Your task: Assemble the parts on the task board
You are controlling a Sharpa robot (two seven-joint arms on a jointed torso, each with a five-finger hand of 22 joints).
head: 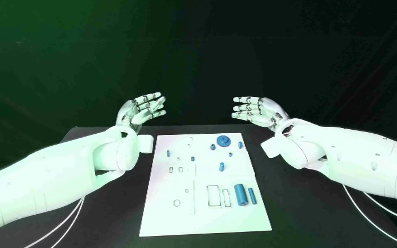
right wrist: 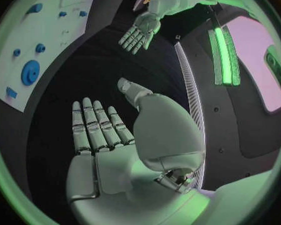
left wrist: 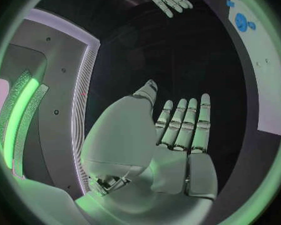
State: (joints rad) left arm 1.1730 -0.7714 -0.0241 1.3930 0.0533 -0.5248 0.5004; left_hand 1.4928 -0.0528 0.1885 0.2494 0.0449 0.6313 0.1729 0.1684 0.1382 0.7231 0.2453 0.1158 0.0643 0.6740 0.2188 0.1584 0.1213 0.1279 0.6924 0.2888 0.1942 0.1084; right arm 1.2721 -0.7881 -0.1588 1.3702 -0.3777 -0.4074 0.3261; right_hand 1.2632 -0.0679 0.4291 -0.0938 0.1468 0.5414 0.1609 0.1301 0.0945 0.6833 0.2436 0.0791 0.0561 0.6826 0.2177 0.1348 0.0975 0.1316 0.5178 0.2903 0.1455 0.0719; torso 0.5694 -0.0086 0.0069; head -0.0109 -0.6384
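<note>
Between the two raised hands and a little nearer the robot lies the task board (head: 207, 213), flat on the black table (head: 99, 225). Neither hand touches it: the left robot hand (head: 140, 109) and the right robot hand (head: 258, 110) both hover beyond the board's far edge, fingers straight and spread, grasping nothing (the wrist views show bare palms).

On the board, the round blue disc (head: 223, 140) sits near the far edge, closest to the right robot hand, with small blue pieces scattered just beside it. The blue cylinder (head: 241, 194) lies on its side at the near end, next to a smaller blue piece (head: 252, 196) and some outlined slots.

The step in hand looks like choosing and reaching for a first part; nothing seems picked up yet. To do it well, the right robot hand would best come down towards the disc or back towards the cylinder, lowering from above so the fingers do not sweep the small pieces aside. The cylinder may roll if nudged, so closing on both sides together seems wise.
</note>
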